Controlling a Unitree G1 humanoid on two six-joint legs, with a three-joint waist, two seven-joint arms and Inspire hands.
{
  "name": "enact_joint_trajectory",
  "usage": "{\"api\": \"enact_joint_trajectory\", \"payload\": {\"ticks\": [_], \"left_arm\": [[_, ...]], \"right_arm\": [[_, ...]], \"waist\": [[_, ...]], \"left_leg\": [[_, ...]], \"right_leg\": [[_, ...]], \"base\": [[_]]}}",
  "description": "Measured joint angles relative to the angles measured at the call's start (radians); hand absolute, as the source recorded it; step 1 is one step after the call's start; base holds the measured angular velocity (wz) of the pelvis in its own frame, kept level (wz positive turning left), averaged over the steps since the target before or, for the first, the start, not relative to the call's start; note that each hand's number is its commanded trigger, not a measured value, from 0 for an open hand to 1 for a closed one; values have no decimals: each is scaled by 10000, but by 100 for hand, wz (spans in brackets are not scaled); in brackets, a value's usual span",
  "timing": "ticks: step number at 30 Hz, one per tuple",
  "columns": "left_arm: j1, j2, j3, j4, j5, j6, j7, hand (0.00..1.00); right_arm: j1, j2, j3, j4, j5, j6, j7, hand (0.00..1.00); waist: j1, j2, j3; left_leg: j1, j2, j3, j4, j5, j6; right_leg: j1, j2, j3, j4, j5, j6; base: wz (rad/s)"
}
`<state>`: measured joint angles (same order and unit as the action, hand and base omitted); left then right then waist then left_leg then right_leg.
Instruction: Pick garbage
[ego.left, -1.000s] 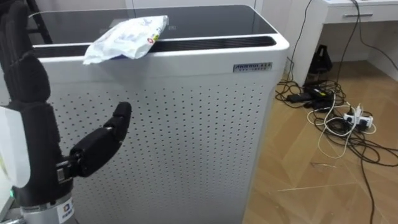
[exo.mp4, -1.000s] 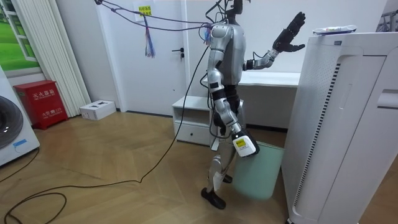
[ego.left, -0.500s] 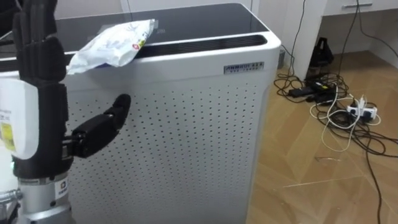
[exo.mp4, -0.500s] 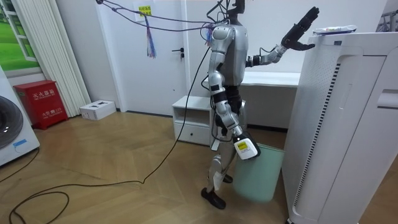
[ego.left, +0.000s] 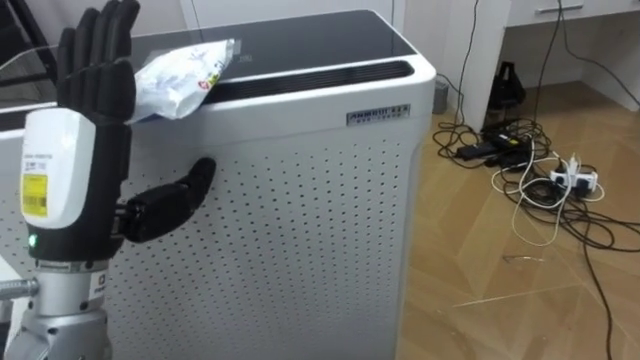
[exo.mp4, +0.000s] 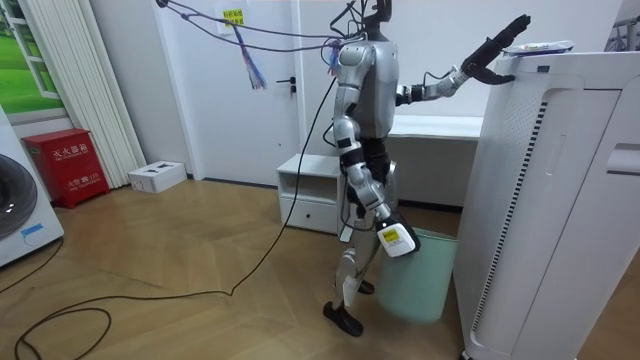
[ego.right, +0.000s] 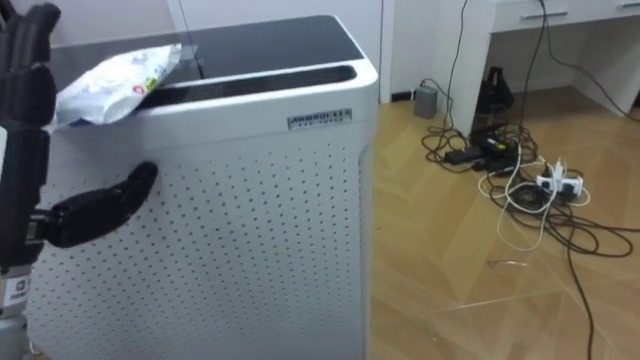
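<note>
Wrapper (ego.left: 180, 78) lies crumpled on the purifier's (ego.left: 300, 200) top edge, just beside the left hand (ego.left: 95, 100), fingers (ego.left: 100, 50) straight and empty; better to reach over it, then curl round its middle.

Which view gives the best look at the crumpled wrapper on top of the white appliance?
The left eye view: the wrapper shows large and clear on the appliance's top edge, beside the left hand. The right eye view shows it nearly as well; the room view gives a thin sliver, side-on.
</note>
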<state>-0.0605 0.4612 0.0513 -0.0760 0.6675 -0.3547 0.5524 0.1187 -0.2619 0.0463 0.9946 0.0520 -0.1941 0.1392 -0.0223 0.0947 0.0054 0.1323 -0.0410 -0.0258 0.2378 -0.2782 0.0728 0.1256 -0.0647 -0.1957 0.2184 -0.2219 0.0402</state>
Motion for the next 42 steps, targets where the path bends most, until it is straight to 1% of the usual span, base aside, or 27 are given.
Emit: {"api": "enact_joint_trajectory", "payload": {"ticks": [1,2,3,4,5,6,8,10,14,15,16,17,19,21,24,28,32,33,34,36,39,41,42], "left_arm": [[-2,4,0,1,0,42,-55,0],[-13,52,6,18,1,100,-201,0],[-28,180,8,65,5,119,-324,47],[-31,266,9,65,6,142,-419,71],[-36,419,19,70,2,160,-562,95],[-59,548,21,78,1,167,-683,100],[-174,643,21,149,-8,168,-856,100],[-262,644,21,224,-16,178,-1007,100],[-299,659,-5,636,-27,192,-1584,100],[-448,661,7,667,-62,248,-1694,100],[-554,662,7,725,-61,263,-1750,100],[-730,671,10,890,-62,264,-1815,100],[-1018,673,20,1078,-113,383,-1956,100],[-1342,679,105,1266,-370,656,-2236,100],[-1615,684,287,1361,-480,923,-2637,100],[-1690,683,375,1312,-486,1069,-2827,100],[-1732,686,635,1080,-476,1146,-3102,100],[-1723,687,636,875,-480,1302,-3286,100],[-1720,687,647,800,-471,1366,-3372,100],[-1725,710,689,444,-419,1675,-3782,100],[-1725,780,734,94,-74,1944,-4181,100],[-1717,780,752,-35,1,2035,-4333,100],[-1662,780,864,-151,-29,2045,-4468,100]], "right_arm": [[0,-18,0,0,-16,18,20,100],[-3,-60,0,-4,-61,19,49,100],[-2,-114,0,-36,-138,19,76,100],[-2,-150,0,-45,-148,19,99,100],[-2,-232,0,-65,-152,19,137,100],[-1,-270,-4,-93,-156,21,145,100],[-5,-281,-8,-95,-211,27,144,100],[-7,-297,-8,-95,-218,50,142,100],[-18,-350,-10,-149,-215,222,144,100],[-17,-370,-24,-158,-207,224,159,100],[-17,-389,-23,-171,-183,238,162,100],[-19,-417,-23,-272,-123,340,161,100],[-67,-435,-16,-340,-125,437,158,100],[-178,-452,-12,-340,-128,524,166,100],[-201,-480,-13,-340,-122,642,170,100],[-234,-510,-13,-343,-122,703,157,100],[-236,-576,-11,-508,-115,875,154,100],[-203,-596,-4,-658,-115,924,166,100],[-204,-602,-4,-746,-133,976,166,100],[-204,-607,-4,-1117,-167,1089,218,100],[-177,-608,-4,-1420,-169,1092,312,100],[-175,-607,3,-1537,-154,1096,379,100],[-161,-608,3,-1726,-136,1111,375,100]], "waist": [[2,38,-13],[9,77,2],[22,121,24],[22,147,35],[23,207,52],[16,242,67],[15,243,68],[32,240,69],[31,256,64],[22,281,46],[30,280,46],[34,314,30],[68,372,-5],[17,418,-19],[-1,418,-19],[17,414,-16],[31,415,-16],[47,411,-13],[55,411,-13],[85,413,-13],[81,422,-9],[85,432,-9],[101,457,0]], "left_leg": [[6,0,15,-3,5,5],[20,4,78,-5,10,5],[17,16,131,-5,12,6],[17,22,155,-6,13,6],[1,35,206,-8,15,7],[-15,37,215,-19,36,7],[-27,38,219,-78,104,0],[-31,38,222,-162,178,-11],[-88,57,247,-185,265,-35],[-115,63,242,-161,274,-41],[-122,63,237,-162,287,-40],[-118,55,233,-168,315,-37],[-85,47,225,-186,348,-35],[-29,36,222,-274,384,-51],[26,32,242,-341,442,-69],[16,24,254,-337,449,-72],[-6,17,287,-328,468,-72],[-13,15,288,-328,468,-72],[-17,13,298,-330,468,-72],[-19,12,328,-336,468,-72],[-12,13,346,-338,468,-72],[-11,17,368,-338,468,-72],[-20,33,487,-348,468,-72]], "right_leg": [[1,-2,4,1,3,3],[1,-3,10,7,12,4],[-2,-1,13,9,22,3],[-7,2,15,10,31,1],[-46,7,18,15,46,-2],[-72,8,17,23,55,-7],[-123,8,22,27,80,-26],[-172,7,15,33,110,-44],[-235,21,16,40,191,-91],[-245,27,13,42,217,-102],[-252,26,17,58,222,-103],[-278,12,27,124,222,-103],[-297,-2,49,213,218,-106],[-279,-7,71,264,214,-111],[-264,-7,79,281,210,-121],[-312,-23,85,358,170,-139],[-385,-34,104,374,150,-136],[-390,-37,103,367,150,-136],[-396,-40,104,369,150,-135],[-411,-42,129,368,147,-130],[-398,-44,131,356,145,-128],[-392,-44,123,352,145,-128],[-415,-44,139,361,145,-128]], "base": [[-4],[-4],[-5],[-5],[-4],[-3],[0],[0],[0],[0],[0],[0],[0],[0],[0],[0],[0],[0],[0],[0],[0],[0],[0]]}}
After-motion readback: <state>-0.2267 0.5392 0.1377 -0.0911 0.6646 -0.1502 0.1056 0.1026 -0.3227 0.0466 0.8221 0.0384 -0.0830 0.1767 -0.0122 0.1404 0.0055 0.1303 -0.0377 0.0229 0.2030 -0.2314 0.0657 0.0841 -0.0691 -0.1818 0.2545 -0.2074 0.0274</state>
